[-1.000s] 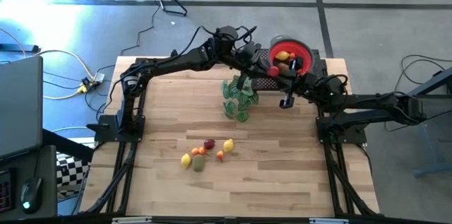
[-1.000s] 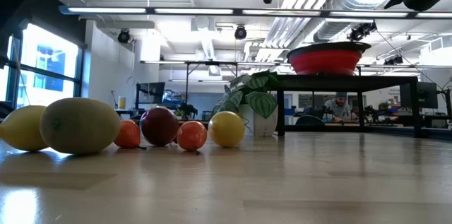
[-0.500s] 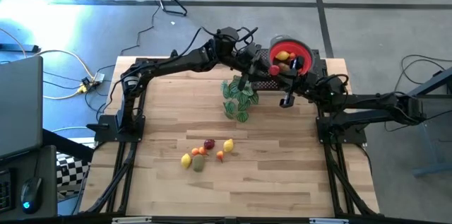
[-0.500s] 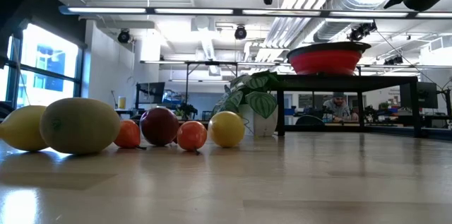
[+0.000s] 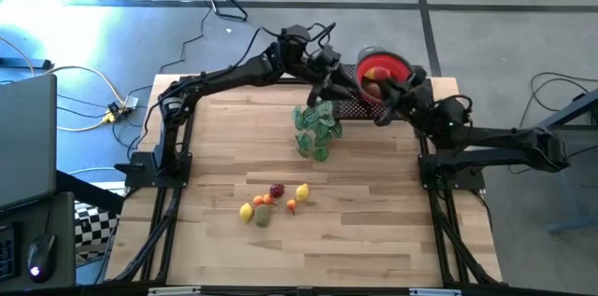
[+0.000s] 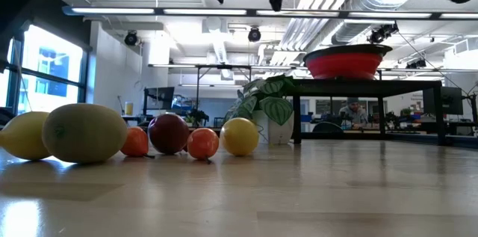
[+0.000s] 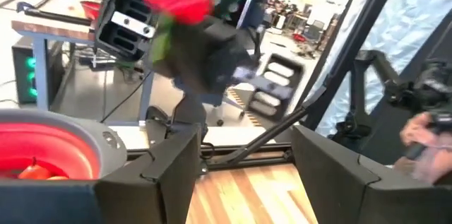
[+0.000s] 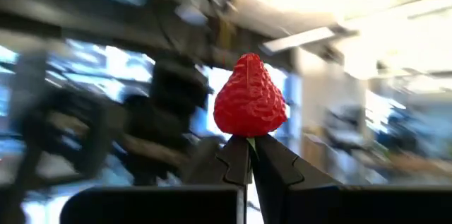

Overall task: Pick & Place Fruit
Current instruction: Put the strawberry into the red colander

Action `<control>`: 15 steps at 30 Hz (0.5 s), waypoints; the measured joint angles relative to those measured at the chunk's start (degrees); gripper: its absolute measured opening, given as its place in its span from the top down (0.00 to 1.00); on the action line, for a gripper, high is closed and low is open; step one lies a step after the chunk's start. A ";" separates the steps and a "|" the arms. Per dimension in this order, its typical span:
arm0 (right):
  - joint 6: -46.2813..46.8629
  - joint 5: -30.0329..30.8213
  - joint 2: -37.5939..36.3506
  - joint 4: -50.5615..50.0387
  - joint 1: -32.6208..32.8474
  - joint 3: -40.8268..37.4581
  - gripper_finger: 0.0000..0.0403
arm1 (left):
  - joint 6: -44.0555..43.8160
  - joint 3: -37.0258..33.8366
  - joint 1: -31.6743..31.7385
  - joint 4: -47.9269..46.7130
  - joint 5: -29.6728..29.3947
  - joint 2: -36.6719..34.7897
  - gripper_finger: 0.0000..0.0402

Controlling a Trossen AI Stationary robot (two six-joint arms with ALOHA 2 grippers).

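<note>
Over by the red bowl (image 5: 382, 70) | right gripper (image 8: 248, 155) pinching a strawberry (image 8: 250, 106) by its stem | left gripper (image 7: 244, 157) spread wide, holding nothing | other fruit (image 5: 272, 201) sits mid-table

Overhead camera looks straight down; low camera level across the table (image 5: 374, 203) (both share fruit (image 6: 168, 133)); wrist cameras close.

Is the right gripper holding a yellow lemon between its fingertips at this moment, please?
No, the right wrist view shows the right gripper pinched shut on the stem of a red strawberry, not a lemon.
</note>
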 joint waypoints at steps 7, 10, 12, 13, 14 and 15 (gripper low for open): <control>2.47 15.15 -2.73 -20.98 -0.01 4.03 0.99 | -1.01 0.00 1.60 0.46 1.66 0.00 0.45; 2.90 18.82 -0.94 -33.60 -0.02 11.53 0.99 | -1.01 0.00 1.54 0.50 1.75 0.00 0.45; 3.64 21.09 1.31 -42.67 -0.02 17.03 0.99 | -1.01 0.00 1.54 0.48 1.75 0.00 0.45; 4.17 22.44 2.60 -47.33 -0.02 19.77 0.99 | -1.01 0.00 1.54 0.46 1.80 0.00 0.45; 4.79 23.81 3.93 -51.86 -0.03 22.55 0.99 | -1.03 0.00 1.54 0.44 2.00 0.00 0.45; 5.94 25.10 5.15 -56.27 -0.23 25.13 0.99 | -1.03 0.00 1.54 0.44 2.68 0.00 0.45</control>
